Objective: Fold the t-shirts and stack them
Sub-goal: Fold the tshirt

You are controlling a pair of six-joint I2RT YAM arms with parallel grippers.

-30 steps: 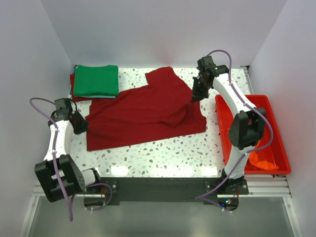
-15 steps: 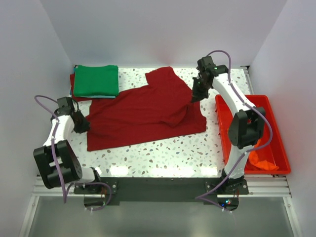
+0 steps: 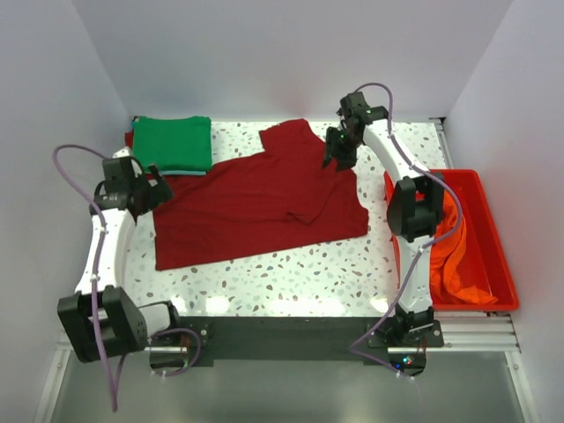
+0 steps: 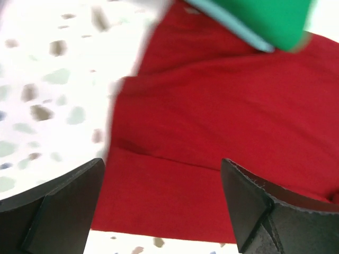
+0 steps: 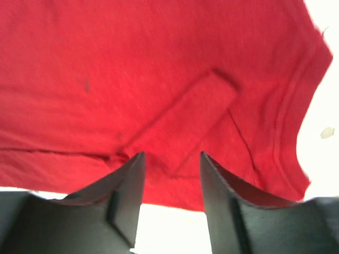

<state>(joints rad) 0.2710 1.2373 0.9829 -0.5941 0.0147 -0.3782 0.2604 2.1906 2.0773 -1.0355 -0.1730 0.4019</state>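
the dark red t-shirt [image 3: 256, 198] lay spread across the middle of the speckled table [image 3: 291, 273], one sleeve reaching toward the far edge and a fold creasing its right side. the left gripper [image 3: 148, 189] hung at the shirt's left edge, its fingers [image 4: 63, 206] spread wide with nothing between them. the right gripper [image 3: 337, 152] hovered over the shirt's far right part, jaws partly parted and gripping nothing, the cloth lying flat beneath. a folded green t-shirt [image 3: 172, 144] sat in the far left corner on a pale blue layer [image 3: 181, 173] and more dark red cloth [image 3: 129, 152]. an orange t-shirt [image 3: 458, 260] lay crumpled in the red tub [image 3: 432, 174] at the table's right side.
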